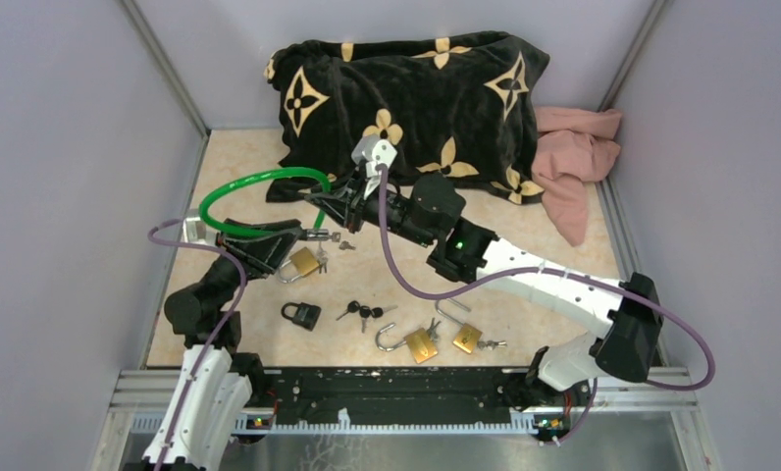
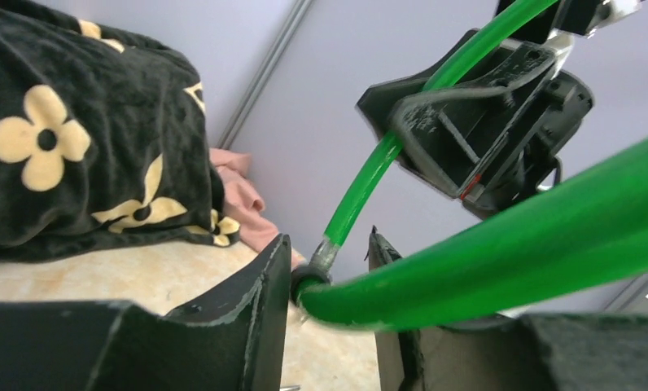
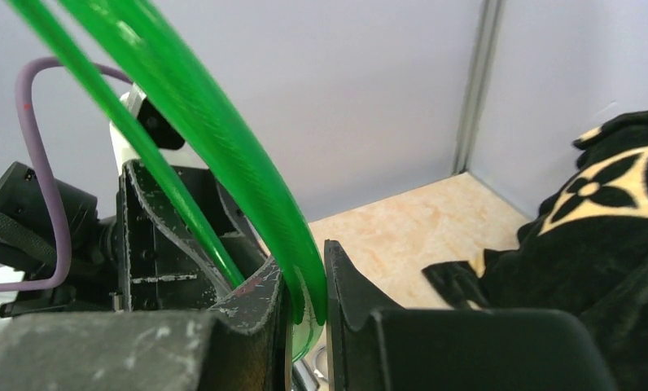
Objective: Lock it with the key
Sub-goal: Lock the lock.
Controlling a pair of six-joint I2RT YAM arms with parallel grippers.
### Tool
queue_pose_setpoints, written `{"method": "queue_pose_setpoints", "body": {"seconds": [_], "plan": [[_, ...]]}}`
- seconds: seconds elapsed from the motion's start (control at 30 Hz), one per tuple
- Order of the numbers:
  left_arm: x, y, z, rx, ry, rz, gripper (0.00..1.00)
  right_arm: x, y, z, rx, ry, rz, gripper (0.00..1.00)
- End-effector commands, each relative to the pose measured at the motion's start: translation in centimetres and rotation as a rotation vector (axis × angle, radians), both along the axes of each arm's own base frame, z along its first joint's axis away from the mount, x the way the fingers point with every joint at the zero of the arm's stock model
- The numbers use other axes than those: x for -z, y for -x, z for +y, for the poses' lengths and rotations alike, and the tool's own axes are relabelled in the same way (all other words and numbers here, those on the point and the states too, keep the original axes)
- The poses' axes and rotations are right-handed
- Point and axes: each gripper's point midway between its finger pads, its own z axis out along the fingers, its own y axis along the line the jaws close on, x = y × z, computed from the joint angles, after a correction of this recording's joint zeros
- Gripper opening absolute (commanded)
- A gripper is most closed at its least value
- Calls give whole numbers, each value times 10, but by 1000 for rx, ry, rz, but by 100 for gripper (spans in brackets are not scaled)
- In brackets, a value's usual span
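A green cable lock (image 1: 259, 182) loops above the table's left half, held up between both arms. My right gripper (image 3: 304, 261) is shut on the thick green cable (image 3: 247, 163), pinching it between both fingers. My left gripper (image 2: 329, 244) faces it with its jaws apart. The cable's metal-tipped end (image 2: 321, 259) and its black collar sit between those jaws, against the left finger (image 2: 256, 293). A small bunch of keys (image 1: 330, 236) shows just past the left gripper (image 1: 303, 234). I cannot tell whether a key sits in the lock.
Below the grippers lies a brass padlock (image 1: 303, 263). Nearer the front are a black padlock (image 1: 301, 314), black-headed keys (image 1: 362, 312) and two open brass padlocks (image 1: 418, 343), (image 1: 465, 337). A black flowered pillow (image 1: 406, 93) and pink cloth (image 1: 573, 157) fill the back.
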Motion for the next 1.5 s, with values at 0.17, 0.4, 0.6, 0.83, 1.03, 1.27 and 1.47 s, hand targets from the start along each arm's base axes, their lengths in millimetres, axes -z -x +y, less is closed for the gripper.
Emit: {"method": "queue_pose_setpoints", "body": {"seconds": [0.17,0.4,0.6,0.83,1.03,1.27,1.47], "plan": [[-18,18,-7,56,20,-96,40,-37,36,24,-149,-102,-16,0],[0,18,-10,84,26,-28,42,-54,42,35,-178,-127,-43,0],[-11,35,-14,110,-13,-148,46,-56,46,43,-191,-117,-44,0],[0,37,-23,103,-176,-250,53,-59,48,45,-188,-105,-58,0],[1,30,-22,75,-204,-257,14,-62,54,47,-199,-97,-76,0],[-10,25,-16,42,-120,-225,0,-46,65,55,-252,-42,-66,0],[-25,26,-8,34,0,-185,0,-39,69,47,-253,6,-78,0]]}}
